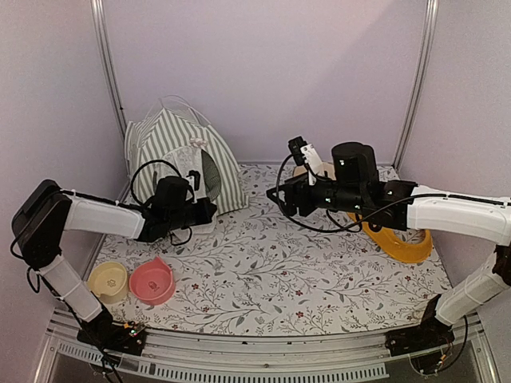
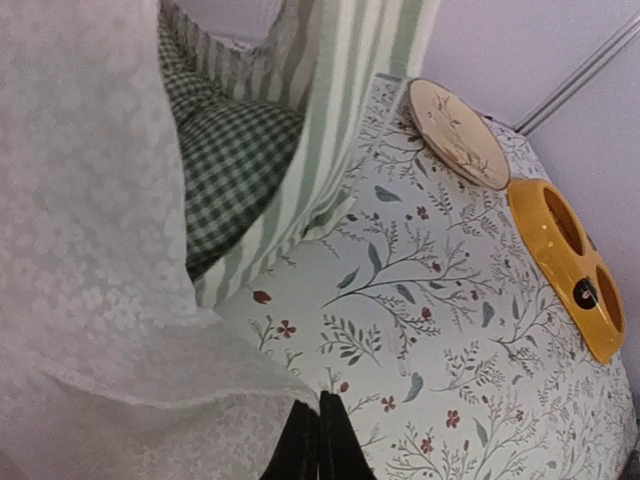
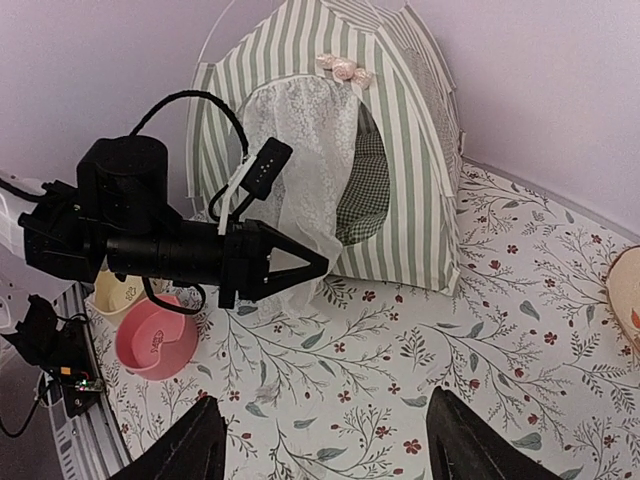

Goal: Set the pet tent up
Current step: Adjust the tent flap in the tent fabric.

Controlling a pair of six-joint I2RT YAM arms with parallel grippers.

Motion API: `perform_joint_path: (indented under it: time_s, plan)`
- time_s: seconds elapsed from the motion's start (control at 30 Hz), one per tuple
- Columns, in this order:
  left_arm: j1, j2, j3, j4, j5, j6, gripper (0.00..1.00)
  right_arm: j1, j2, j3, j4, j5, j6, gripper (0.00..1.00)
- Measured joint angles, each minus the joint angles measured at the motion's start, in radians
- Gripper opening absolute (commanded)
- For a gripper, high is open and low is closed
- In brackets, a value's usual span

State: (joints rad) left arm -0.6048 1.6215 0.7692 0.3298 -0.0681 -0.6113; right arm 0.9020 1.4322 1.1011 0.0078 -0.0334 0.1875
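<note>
The left claw (image 2: 320, 408) is closed tight, its two black fingers pressed together. The loose lower edge of the white lace curtain (image 3: 300, 150) runs right into the fingertips, and from the right wrist view the lace is drawn out from the doorway to the claw's tip, so it appears pinched there. The claw sits low, just in front of the doorway of the pet tent (image 3: 405, 200).

The tent stands upright at the back left corner of the surface (image 1: 271, 271), near the rear wall. Its walls are green-and-white striped, a small pink bow (image 3: 343, 68) sits above the opening, and a thin white pole arcs over the roof. Inside the doorway lies a green-and-white checked cushion (image 2: 235, 170).

The right claw (image 3: 325, 398) is wide open and holds nothing. It hangs over the flowered cloth to the right of the tent, well apart from it and pointed toward it.

Near the front left edge sit a pink bowl (image 1: 152, 281) and a yellow bowl (image 1: 108, 281), side by side and touching or nearly so. On the right side rests an orange two-hole feeder (image 2: 565, 260), and just behind it a round cream plate (image 2: 458, 133).
</note>
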Motion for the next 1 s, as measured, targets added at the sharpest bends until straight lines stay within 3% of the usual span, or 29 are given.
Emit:
perform_joint_path:
  time_s: [0.37,0.53,0.57,0.67,0.7,0.73,0.9,1.0]
  plan:
    - [-0.069,0.014,0.236,0.113,0.358,-0.011,0.0,0.0,-0.013,-0.002,-0.001,0.026,-0.002,0.71]
    - [-0.067,0.028,0.251,0.184,0.421,-0.055,0.0,0.0,-0.014,-0.002,-0.001,0.038,-0.005,0.71]
    - [-0.061,0.037,0.238,0.192,0.421,-0.066,0.12,0.0,-0.014,-0.002,-0.001,0.039,-0.005,0.71]
    - [-0.046,0.076,0.159,0.208,0.402,-0.108,0.34,0.0,-0.014,-0.003,-0.001,0.039,-0.004,0.71]
    - [-0.041,0.089,0.126,0.202,0.388,-0.127,0.69,0.0,-0.014,-0.003,-0.001,0.039,-0.004,0.71]
    - [-0.037,0.097,0.095,0.189,0.37,-0.132,0.96,0.0,-0.014,-0.003,-0.001,0.039,-0.004,0.71]
    - [-0.044,0.047,-0.004,0.086,0.272,-0.136,1.0,0.0,-0.014,-0.011,-0.002,0.038,-0.004,0.71]
    - [-0.07,-0.092,-0.026,0.007,0.196,-0.108,0.99,0.0,-0.014,-0.018,-0.003,0.037,-0.004,0.72]
